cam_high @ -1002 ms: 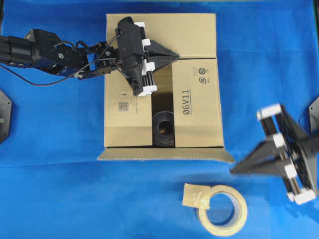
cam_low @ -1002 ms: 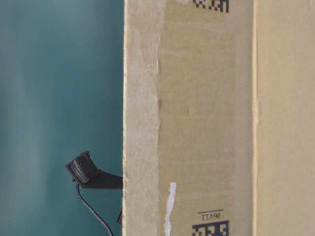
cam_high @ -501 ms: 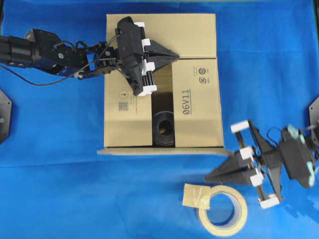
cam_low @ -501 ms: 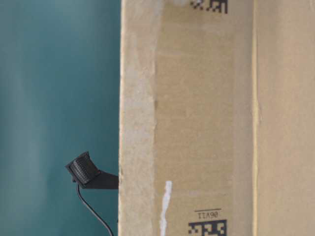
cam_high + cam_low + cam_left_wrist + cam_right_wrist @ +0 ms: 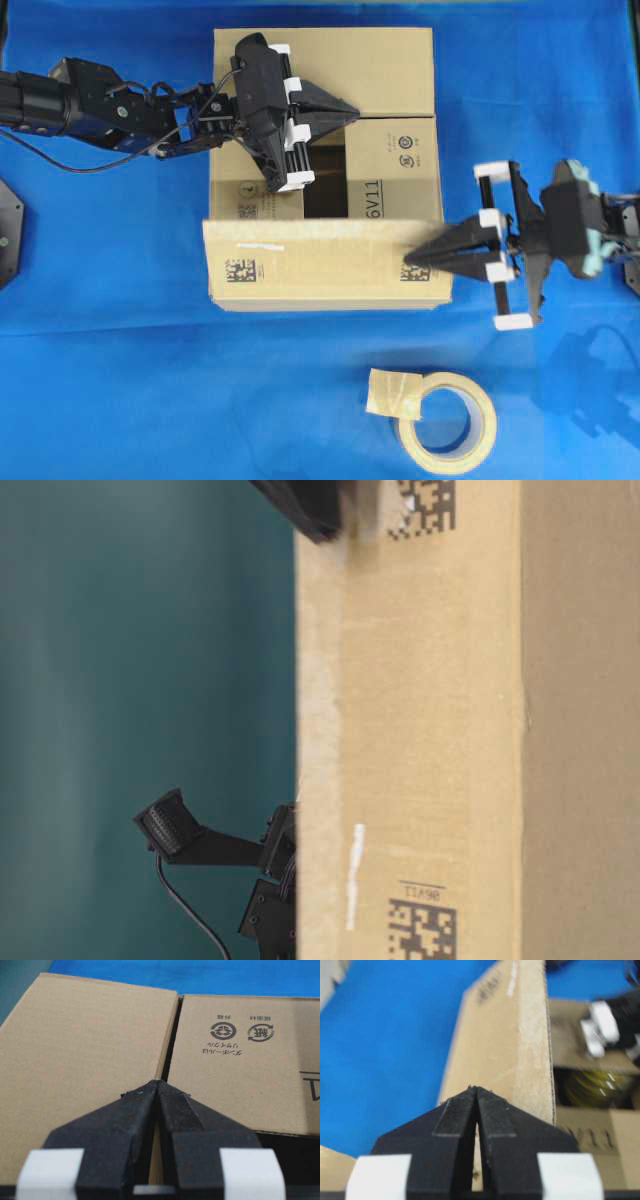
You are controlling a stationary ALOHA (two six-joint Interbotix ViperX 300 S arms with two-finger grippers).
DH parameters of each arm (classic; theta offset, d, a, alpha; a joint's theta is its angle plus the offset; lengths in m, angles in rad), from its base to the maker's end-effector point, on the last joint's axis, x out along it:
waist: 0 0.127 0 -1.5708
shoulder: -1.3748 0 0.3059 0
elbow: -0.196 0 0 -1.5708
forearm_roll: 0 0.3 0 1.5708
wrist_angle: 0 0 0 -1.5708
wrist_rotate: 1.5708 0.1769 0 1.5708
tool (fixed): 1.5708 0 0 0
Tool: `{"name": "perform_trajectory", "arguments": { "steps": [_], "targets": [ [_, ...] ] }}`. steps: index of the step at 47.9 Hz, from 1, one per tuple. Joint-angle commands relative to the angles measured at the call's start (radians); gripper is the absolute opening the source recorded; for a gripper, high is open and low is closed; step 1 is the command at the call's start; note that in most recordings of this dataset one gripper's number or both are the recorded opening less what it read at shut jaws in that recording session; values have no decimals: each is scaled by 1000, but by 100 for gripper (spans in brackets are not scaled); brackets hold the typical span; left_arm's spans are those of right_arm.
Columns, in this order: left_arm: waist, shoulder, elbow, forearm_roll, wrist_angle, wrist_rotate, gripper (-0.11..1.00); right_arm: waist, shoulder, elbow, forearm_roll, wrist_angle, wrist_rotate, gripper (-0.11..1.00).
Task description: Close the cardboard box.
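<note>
Cardboard box (image 5: 325,165) between closed empty pincers, left pincer (image 5: 352,113) atop, right pincer (image 5: 410,262) on flap

You have one tape roll (image 5: 447,423) lying flat on the blue cloth (image 5: 120,400), apart from the right gripper (image 5: 408,262), nearer the overhead view's lower edge, its loose end folded outward.

Cardboard box (image 5: 390,70): matt brown corrugated paper, rough cut edges. Tape roll (image 5: 447,421): smooth beige paper.

"6V11" on cardboard box (image 5: 390,90) flap
</note>
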Motion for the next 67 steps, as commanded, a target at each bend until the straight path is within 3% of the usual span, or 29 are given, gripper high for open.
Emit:
{"name": "perform_trajectory", "arguments": {
  "steps": [1,29,48,54,67],
  "targets": [
    [8,-14,-3,-3,-2,-2,0,-21,17,-9,11,2,2,0],
    [6,-40,-14,-3,5,8,0,-49,138,-20,46,3,5,0],
    [8,-199,-72,-5,198,6,0,-51,173,-29,55,0,5,0],
    [40,-273,-97,-5,258,6,0,-51,173,-29,55,0,5,0],
    [242,-276,-192,-8,479,-14,0,-57,173,-29,55,-6,5,0]
  ]
}}
